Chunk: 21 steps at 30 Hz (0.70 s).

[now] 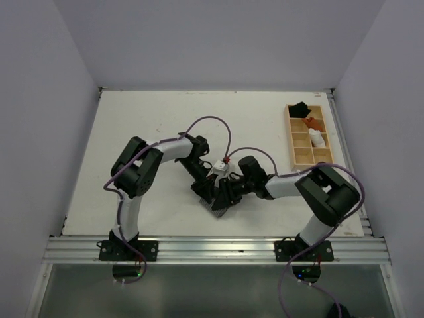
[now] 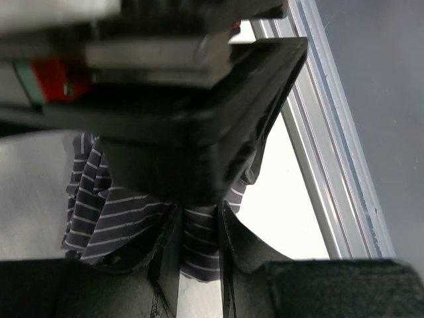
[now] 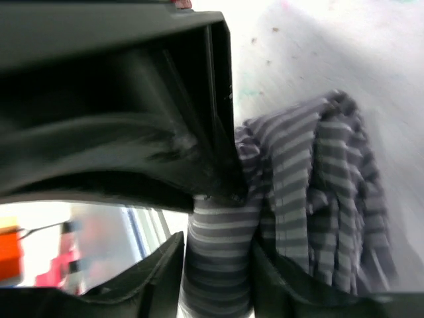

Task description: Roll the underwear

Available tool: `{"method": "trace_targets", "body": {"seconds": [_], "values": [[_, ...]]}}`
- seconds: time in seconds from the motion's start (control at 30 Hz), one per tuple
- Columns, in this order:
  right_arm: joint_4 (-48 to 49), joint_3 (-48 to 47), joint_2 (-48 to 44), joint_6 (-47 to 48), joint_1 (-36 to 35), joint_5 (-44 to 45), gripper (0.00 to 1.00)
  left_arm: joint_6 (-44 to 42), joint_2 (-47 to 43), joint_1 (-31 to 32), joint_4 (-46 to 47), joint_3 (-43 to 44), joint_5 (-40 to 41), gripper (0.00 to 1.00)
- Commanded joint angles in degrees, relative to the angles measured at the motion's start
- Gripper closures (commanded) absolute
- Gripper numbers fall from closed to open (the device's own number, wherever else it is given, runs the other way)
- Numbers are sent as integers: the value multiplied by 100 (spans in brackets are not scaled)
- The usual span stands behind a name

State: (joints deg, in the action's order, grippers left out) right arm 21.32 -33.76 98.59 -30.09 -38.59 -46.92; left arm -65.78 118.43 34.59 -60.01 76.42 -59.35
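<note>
The underwear (image 1: 218,202) is a grey-and-white striped cloth lying bunched on the white table near its front edge, mostly hidden under both grippers in the top view. My left gripper (image 1: 204,191) is shut on a fold of the underwear (image 2: 202,242), which passes between its two fingers. My right gripper (image 1: 225,195) is opening around another fold of the underwear (image 3: 218,245); the rest of the cloth hangs bunched to the right of it. The two grippers meet head to head over the cloth.
A wooden tray (image 1: 295,149) with compartments stands at the back right, holding small black, orange and white bundles. The table's metal front rail (image 1: 212,248) runs just below the grippers and shows in the left wrist view (image 2: 331,146).
</note>
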Motion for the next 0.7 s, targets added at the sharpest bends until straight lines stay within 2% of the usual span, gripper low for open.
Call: {"method": "trace_targets", "body": {"seconds": [0.0,0.07,0.23,0.37,0.4,0.53,0.67], "values": [[-1850,-131,-751,645,36,1605,51,-182,250,92,33,153,196,76],[-2114,-122,-1165,566,44,1983,46,-111,382,92,59,206,301,77],[-2816,-43,-1842,241,36,2704,42,-5,654,127,-20,435,336,79],[-3440,-157,-2789,47,36,3670,39,135,786,145,-29,645,424,81],[-3572,-210,-2940,3,36,4220,39,222,804,153,-28,698,451,82],[-4161,-420,-3714,-129,-17,5093,37,364,1006,189,-125,935,468,82],[-4644,-859,-3970,248,-666,6280,37,407,1156,224,-213,1111,363,80]]}}
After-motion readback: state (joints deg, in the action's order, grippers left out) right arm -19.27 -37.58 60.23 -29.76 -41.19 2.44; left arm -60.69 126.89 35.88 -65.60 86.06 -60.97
